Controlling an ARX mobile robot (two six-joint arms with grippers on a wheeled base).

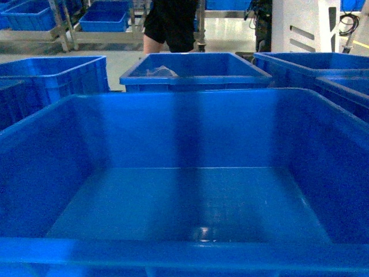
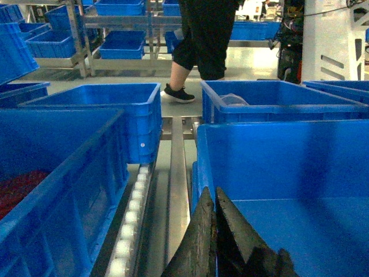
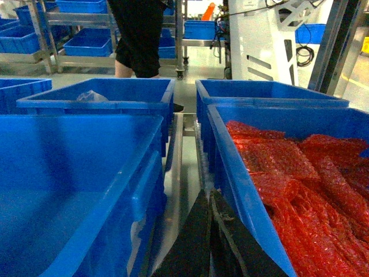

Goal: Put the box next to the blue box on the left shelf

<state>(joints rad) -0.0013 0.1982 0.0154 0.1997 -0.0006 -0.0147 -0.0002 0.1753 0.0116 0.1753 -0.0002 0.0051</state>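
Observation:
The box [image 1: 184,133] is a large empty glossy blue crate that fills the head view; neither gripper shows there. In the left wrist view my left gripper [image 2: 214,193] sits on the box's [image 2: 277,161] left wall, one finger outside and one inside, shut on the rim. A blue crate [image 2: 63,173] holding red material stands to the left across the rails. In the right wrist view my right gripper [image 3: 209,195] is shut, with nothing between its fingers. It sits in the gap between the box [image 3: 69,156] and a crate of red bubble wrap [image 3: 288,173], against that crate's wall.
More blue crates stand beyond: one with clear plastic [image 1: 196,69], one at the left [image 1: 55,78], others at the right [image 1: 323,66]. A roller track [image 2: 135,202] and a metal rail [image 2: 177,173] run between the crates. A person in black [image 1: 170,23] stands behind, near racks [image 1: 104,17] and a white machine [image 1: 305,23].

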